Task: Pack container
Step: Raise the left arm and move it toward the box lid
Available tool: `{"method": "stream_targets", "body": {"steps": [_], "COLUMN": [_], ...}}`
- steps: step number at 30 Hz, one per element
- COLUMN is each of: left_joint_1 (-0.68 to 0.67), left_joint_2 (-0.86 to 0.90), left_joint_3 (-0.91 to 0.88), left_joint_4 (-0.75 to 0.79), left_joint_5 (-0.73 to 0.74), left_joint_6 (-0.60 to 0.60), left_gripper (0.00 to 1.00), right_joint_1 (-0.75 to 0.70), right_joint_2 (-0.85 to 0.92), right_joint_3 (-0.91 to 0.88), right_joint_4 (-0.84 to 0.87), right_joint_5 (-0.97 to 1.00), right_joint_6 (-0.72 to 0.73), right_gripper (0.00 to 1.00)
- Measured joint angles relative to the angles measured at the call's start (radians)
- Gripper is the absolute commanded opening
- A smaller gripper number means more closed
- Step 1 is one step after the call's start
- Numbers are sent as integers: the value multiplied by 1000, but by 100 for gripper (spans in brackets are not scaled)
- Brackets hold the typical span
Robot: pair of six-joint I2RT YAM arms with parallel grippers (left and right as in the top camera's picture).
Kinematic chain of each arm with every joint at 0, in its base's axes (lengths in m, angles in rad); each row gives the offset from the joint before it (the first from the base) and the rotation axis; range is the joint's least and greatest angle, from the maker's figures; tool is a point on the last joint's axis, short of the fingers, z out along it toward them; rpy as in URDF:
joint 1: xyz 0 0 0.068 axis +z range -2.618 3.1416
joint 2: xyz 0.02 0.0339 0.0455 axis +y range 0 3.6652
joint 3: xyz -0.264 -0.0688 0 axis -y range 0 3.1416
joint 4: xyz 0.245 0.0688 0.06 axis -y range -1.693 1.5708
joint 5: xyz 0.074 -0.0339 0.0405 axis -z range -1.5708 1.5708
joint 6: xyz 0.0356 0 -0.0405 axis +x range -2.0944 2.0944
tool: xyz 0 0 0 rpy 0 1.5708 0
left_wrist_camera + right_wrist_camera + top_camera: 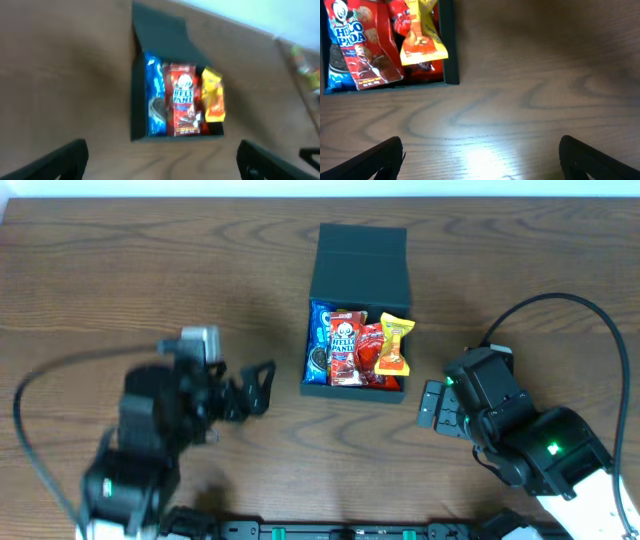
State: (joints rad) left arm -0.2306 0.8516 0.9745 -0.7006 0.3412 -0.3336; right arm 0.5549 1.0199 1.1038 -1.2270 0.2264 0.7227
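Both pincers empty, jaws spread wide. Left pincer (pixel 255 388) sat apart from the container (pixel 449 45), which lay straight ahead of its fingers. For the right pincer (pixel 432 408) the container lay ahead and off to the left, bare tabletop (pixel 520 115) directly between its fingertips.

Container: dark green, matte, rigid, square-walled. Lid (pixel 361 260) a flat hinged flap, thrown back on the side far from both pincers.

Contents: glossy film packets packed side by side. Blue packet (pixel 319 352), red panda packet (pixel 344 348), a darker red one (pixel 372 355), and a yellow-orange packet (pixel 394 345) riding on top with crimped ends.

Risks, as judged:
- Yellow packet looked proud of the rim; a lid swung over could land on it and fail to seat.
- Slick film would slip or buckle under a press rather than settle.
- Container looked light; a one-sided push on the lid might slide it across the wood instead of closing it.
- Thin flap offers little edge to catch.
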Motion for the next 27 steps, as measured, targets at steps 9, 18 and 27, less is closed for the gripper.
{"method": "stream_targets", "body": {"steps": [9, 18, 27], "left_joint_1": [0, 35, 243], "left_joint_2": [689, 755, 1015], "left_joint_3": [699, 767, 1064], "left_joint_4": [-378, -317, -260], "left_joint_5": [220, 217, 396], "left_joint_6": [178, 185, 94], "left_gripper": [95, 95, 95], "right_joint_1": [0, 0, 0], "right_joint_2": [0, 0, 0], "right_joint_3": [-1, -1, -1], "right_joint_4": [0, 0, 18], "right_joint_5": [13, 34, 64], "right_joint_6": [0, 0, 0], "right_gripper": [99, 99, 99]}}
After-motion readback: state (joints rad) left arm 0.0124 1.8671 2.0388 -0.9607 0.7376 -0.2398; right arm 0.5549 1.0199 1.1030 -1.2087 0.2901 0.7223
